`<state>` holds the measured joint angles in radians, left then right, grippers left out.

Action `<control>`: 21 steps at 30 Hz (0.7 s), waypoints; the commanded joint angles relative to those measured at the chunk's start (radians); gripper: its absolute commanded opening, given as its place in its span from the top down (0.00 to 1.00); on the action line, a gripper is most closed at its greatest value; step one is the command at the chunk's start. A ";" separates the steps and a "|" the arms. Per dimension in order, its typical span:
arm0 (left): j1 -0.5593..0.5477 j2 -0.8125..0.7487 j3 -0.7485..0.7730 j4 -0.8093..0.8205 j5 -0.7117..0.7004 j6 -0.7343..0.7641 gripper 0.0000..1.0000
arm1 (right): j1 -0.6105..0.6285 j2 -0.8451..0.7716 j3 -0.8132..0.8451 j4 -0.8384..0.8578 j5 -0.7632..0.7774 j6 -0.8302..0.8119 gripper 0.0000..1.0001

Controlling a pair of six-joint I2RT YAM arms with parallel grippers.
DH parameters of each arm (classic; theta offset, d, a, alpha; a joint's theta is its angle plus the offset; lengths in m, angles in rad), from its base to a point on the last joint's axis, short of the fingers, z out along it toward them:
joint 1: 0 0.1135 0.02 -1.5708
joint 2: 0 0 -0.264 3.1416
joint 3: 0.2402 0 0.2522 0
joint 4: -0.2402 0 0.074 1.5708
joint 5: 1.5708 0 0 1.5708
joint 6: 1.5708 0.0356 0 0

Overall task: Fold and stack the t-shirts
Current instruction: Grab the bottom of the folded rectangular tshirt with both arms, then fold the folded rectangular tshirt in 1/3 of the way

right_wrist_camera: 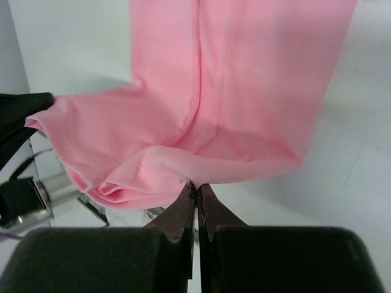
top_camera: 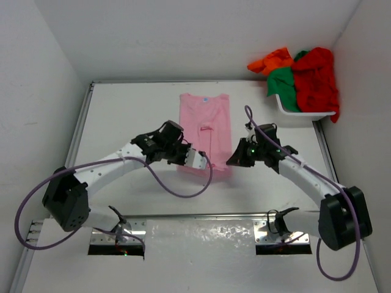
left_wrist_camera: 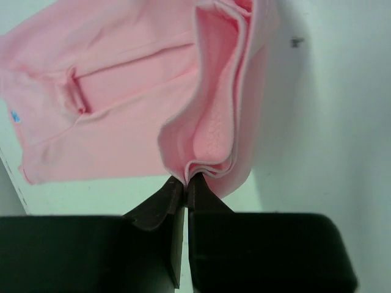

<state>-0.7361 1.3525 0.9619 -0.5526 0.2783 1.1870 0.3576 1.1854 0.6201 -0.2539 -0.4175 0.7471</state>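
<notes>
The pink t-shirt point(top_camera: 204, 125) lay in the middle of the white tabletop point(top_camera: 128, 116), folded lengthwise into a narrow strip with its collar at the far end and its hem toward the arms. The left arm point(top_camera: 116, 163) reached in from the near left and the right arm point(top_camera: 305, 177) from the near right, so that the two wrists met the shirt's near end from either side. The left jaws were pressed together on the near left corner of the hem; the left wrist view showed several layers of pink cloth point(left_wrist_camera: 208, 146) bunched and pinched between the dark tips, the fabric rising in a fold away from them. The right jaws were likewise closed on the near right corner, nipping the edge of the cloth point(right_wrist_camera: 183, 165), which was gathered into soft wrinkles just beyond the tips while the remainder of the shirt stretched flat toward the far side. A purple cable point(top_camera: 183, 189) hung in a loop below the left wrist, over the near part of the tabletop. At the far right corner stood a white basket point(top_camera: 302, 113) holding the other shirts: the red t-shirt point(top_camera: 316, 79) was heaped on its right side and draped over the rim, the green t-shirt point(top_camera: 282, 85) lay against its left side, and the orange t-shirt point(top_camera: 272, 61) spilled over the far left edge. These three were well apart from the pink one.
</notes>
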 commanded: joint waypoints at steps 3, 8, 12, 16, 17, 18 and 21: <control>0.148 0.147 0.193 -0.058 0.110 -0.076 1.00 | -0.097 0.167 0.189 -0.021 0.020 -0.074 1.00; 0.216 0.325 0.380 -0.056 0.113 -0.128 1.00 | -0.140 0.366 0.387 -0.027 0.032 -0.104 1.00; 0.267 0.422 0.466 -0.061 0.099 -0.150 1.00 | -0.172 0.488 0.477 -0.009 0.022 -0.089 1.00; 0.288 0.453 0.474 -0.040 0.107 -0.173 1.00 | -0.184 0.585 0.546 -0.002 0.002 -0.084 1.00; 0.296 0.461 0.468 -0.008 0.104 -0.185 1.00 | -0.187 0.620 0.576 -0.005 -0.003 -0.084 1.00; 0.299 0.464 0.468 -0.007 0.104 -0.185 1.00 | -0.190 0.637 0.590 -0.007 -0.004 -0.084 1.00; 0.319 0.481 0.462 0.049 0.099 -0.207 1.00 | -0.203 0.690 0.639 -0.007 -0.007 -0.080 1.00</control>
<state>-0.4400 1.8278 1.4029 -0.5854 0.3508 1.0142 0.1692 1.8507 1.1893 -0.2787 -0.4061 0.6735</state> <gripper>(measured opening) 0.019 0.002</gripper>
